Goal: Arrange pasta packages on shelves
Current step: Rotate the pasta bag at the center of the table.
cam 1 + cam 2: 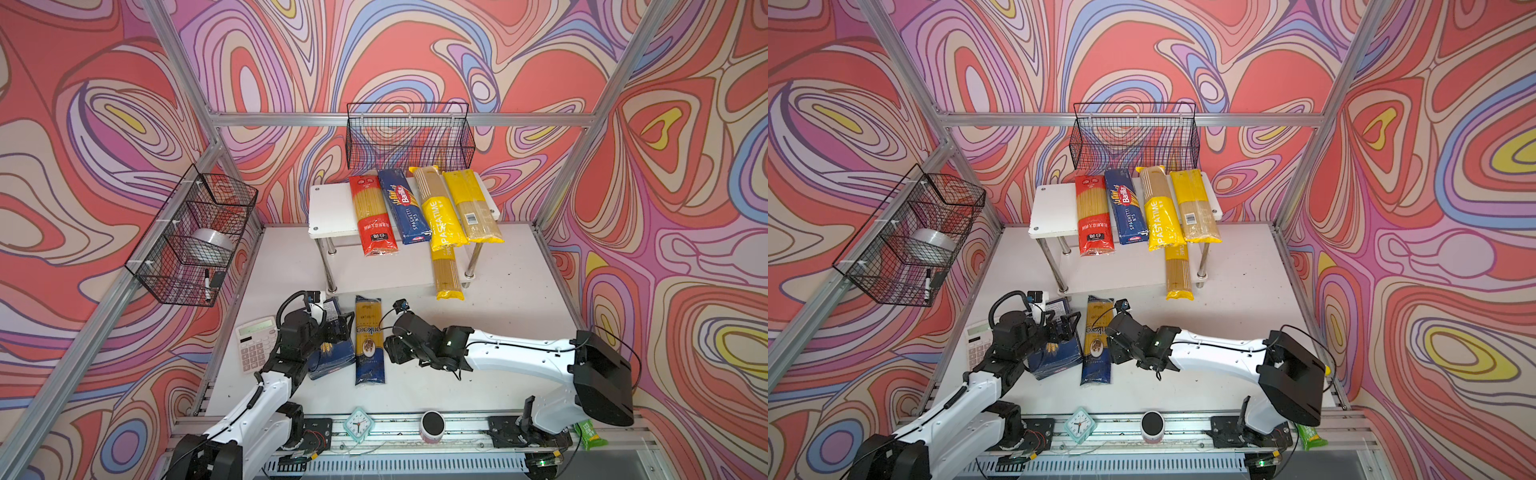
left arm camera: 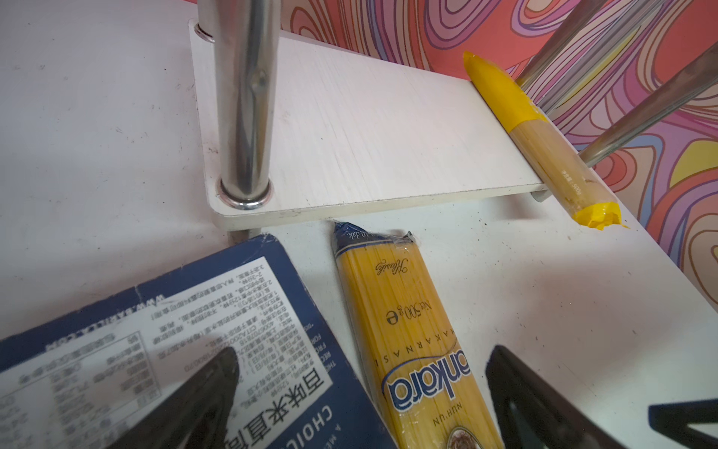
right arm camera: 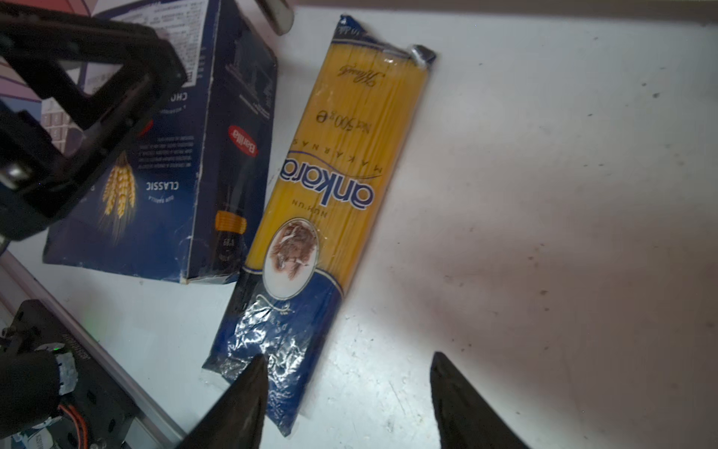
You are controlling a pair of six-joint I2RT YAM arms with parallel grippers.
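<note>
Your right gripper [image 3: 348, 355] stands part open and empty, just beside the Ankara pack [image 1: 369, 340] at its 3 o'clock. That pack lies flat on the desk [image 1: 498, 332], at 6 o'clock from the rack [image 1: 332, 208]. Your left gripper [image 2: 365, 352] is wide, poised over the box [image 1: 332, 361] at the pack's 9 o'clock, gripping nothing.

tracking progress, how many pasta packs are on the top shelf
4, side by side on the top shelf: red bag, blue Barilla pack, yellow PASTATIME bag, barcode bag. None looks hidden.
</note>
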